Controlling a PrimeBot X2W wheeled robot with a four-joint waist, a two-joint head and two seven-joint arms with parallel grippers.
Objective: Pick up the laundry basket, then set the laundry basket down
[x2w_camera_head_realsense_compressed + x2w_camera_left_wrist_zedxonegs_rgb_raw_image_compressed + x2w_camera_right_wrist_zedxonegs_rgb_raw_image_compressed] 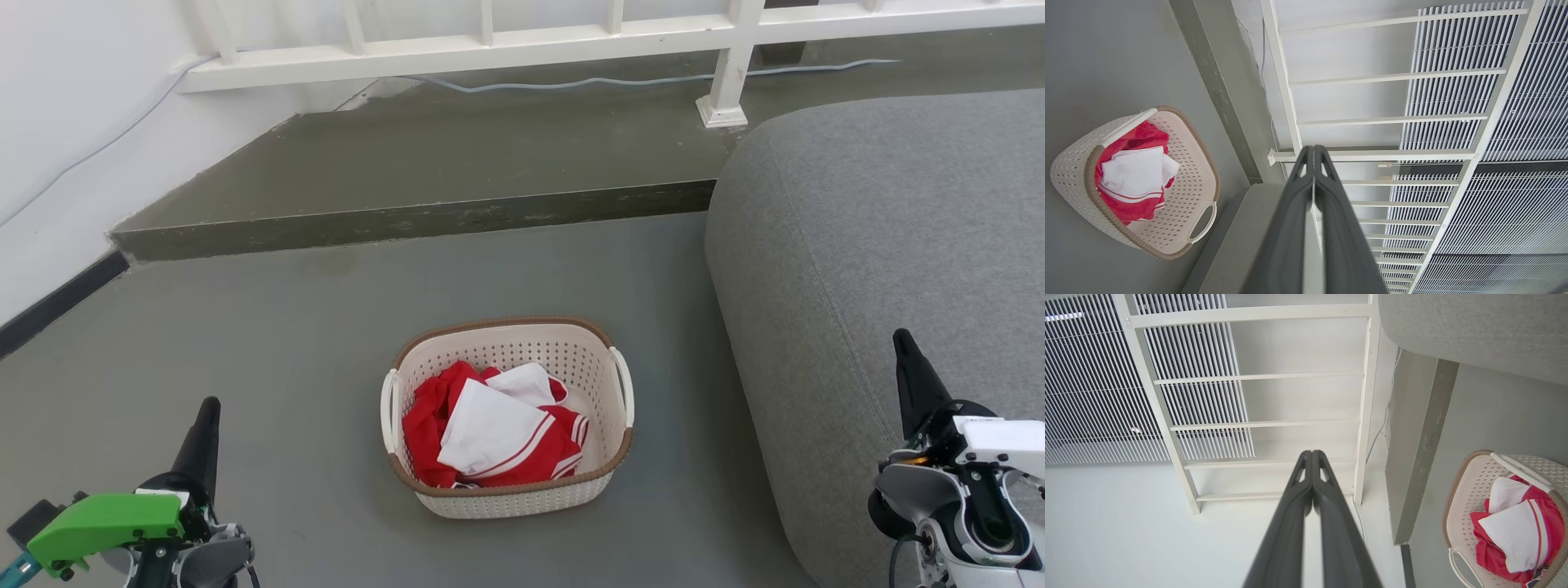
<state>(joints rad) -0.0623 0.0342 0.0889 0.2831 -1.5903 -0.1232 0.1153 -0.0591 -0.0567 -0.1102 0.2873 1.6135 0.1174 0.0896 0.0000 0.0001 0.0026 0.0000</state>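
- I see a grey floor [245, 343] spreading across most of the head view, with a white wall [65, 106] rising along my left.
- A big grey upholstered seat [882, 245] takes up the right side, its rounded edge near the basket but not touching it.
- Beyond the open floor a raised concrete step [408, 220] runs across, and a white railing [571, 37] stands on it.
- The laundry basket [506, 502] sits upright on the floor at the centre of the head view, between my two arms and ahead of them. Its brown rim is on top, with one white handle on each short side.
- My left wrist view catches the basket [1069, 171] at its left edge, and my right wrist view [1466, 486] at its lower right.
- Inside the basket lies a crumpled heap of red and white clothes [490, 429], filling most of its width.
- The left gripper [209, 408] hangs at lower left, well apart from the basket. In its own wrist view [1313, 149] the two fingers are pressed together, holding nothing.
- The right gripper [902, 343] is at lower right in front of the seat, also well apart from the basket. Its wrist view [1312, 453] shows the fingers pressed together and empty.
- A thin pale cable [612, 82] trails along the step beneath the railing.
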